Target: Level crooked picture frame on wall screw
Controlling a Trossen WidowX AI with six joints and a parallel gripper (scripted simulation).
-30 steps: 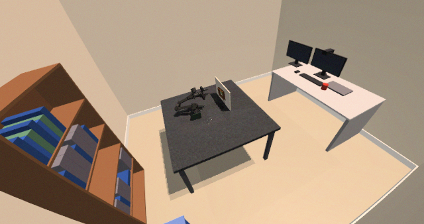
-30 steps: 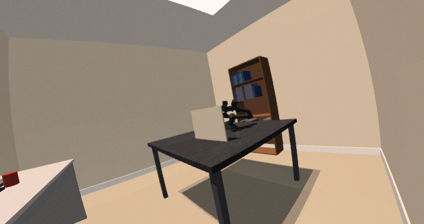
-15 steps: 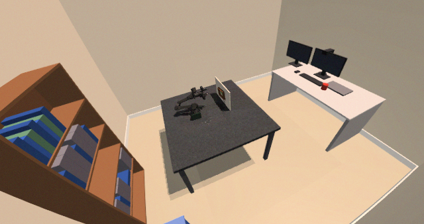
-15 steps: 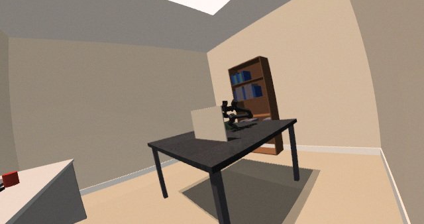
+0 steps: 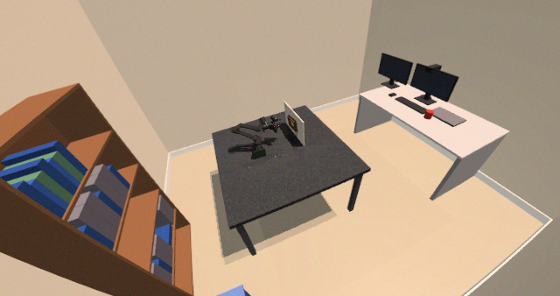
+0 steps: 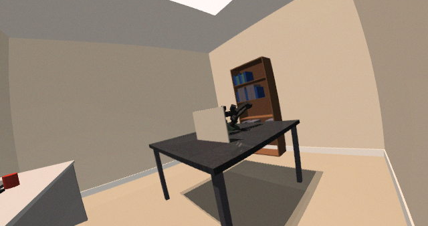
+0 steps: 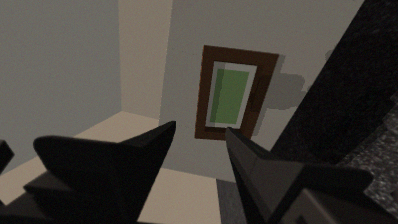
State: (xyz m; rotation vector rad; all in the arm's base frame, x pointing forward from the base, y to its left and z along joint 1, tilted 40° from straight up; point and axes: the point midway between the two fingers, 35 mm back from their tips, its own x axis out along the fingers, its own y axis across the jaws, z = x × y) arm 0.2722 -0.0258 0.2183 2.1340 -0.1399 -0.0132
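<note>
The picture frame point(image 5: 289, 123) point(image 7: 204, 95) has a brown border, a white mat and a green centre. It hangs on the front of an upright pale panel point(image 5: 300, 130) point(image 6: 210, 126) point(image 7: 305, 25). In the wrist view, which is turned sideways, the frame looks slightly counterclockwise of the panel's edges; the exact tilt is hard to tell. The screw and the notched strip are hidden. My gripper point(image 5: 279, 123) point(image 7: 200, 127) is open and empty in front of the panel. A gap separates it from the frame in the top view. The right fingertip overlaps the frame's lower border in the wrist view.
The panel stands on the dark table point(image 5: 297, 173) point(image 6: 187, 152). The arm's shadow falls on the panel beside the frame and on the table. A white desk point(image 5: 477, 134) with monitors and a brown bookshelf point(image 5: 140, 191) point(image 6: 275, 119) stand away from the table.
</note>
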